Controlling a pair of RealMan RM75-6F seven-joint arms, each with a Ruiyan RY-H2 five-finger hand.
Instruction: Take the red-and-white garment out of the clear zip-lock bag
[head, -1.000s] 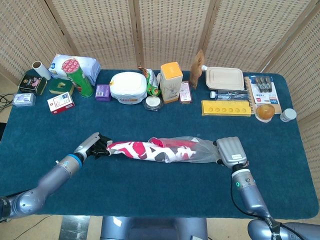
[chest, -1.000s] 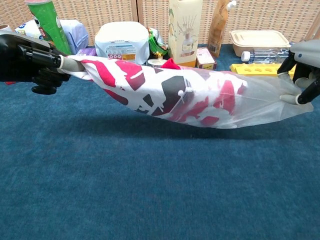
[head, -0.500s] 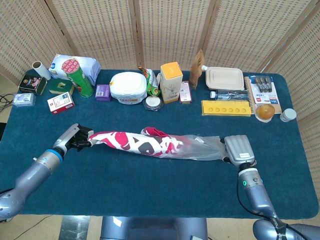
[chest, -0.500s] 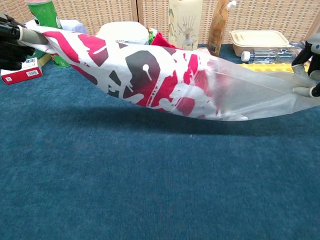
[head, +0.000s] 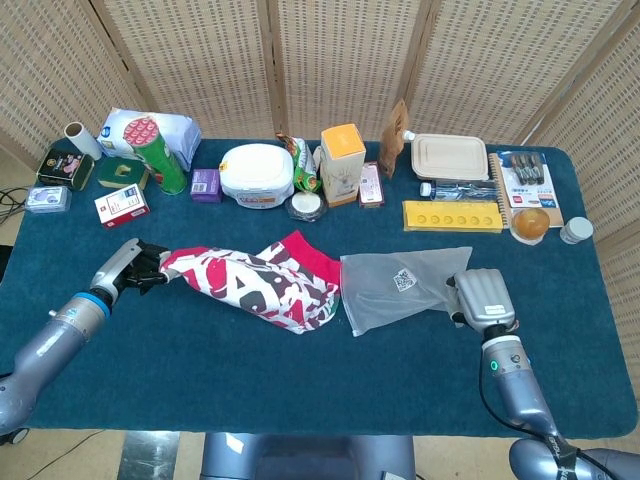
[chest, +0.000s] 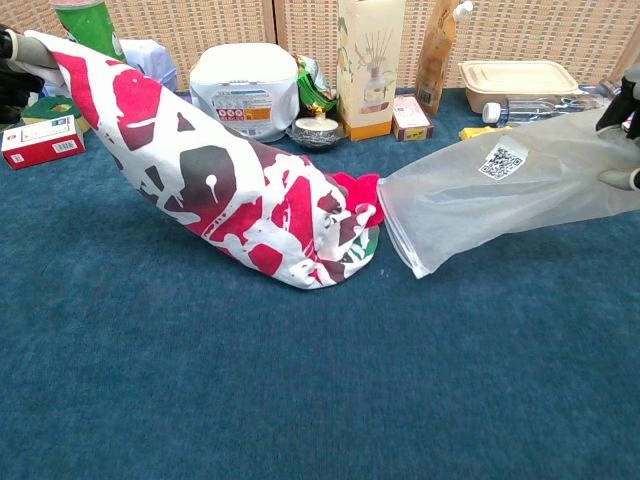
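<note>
While my left hand (head: 140, 268) pinches one end of the soft, light garment (head: 262, 283), it droops onto the tabletop (head: 300, 370), clear of the slippery bag (head: 400, 288) my right hand (head: 482, 300) grips by its closed end.

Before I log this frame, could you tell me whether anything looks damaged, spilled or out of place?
Nothing stands out. The red-and-white garment is clear of the zip-lock bag, one end held up by the left hand, the other resting on the table. The right hand holds the empty bag's far end.
</note>
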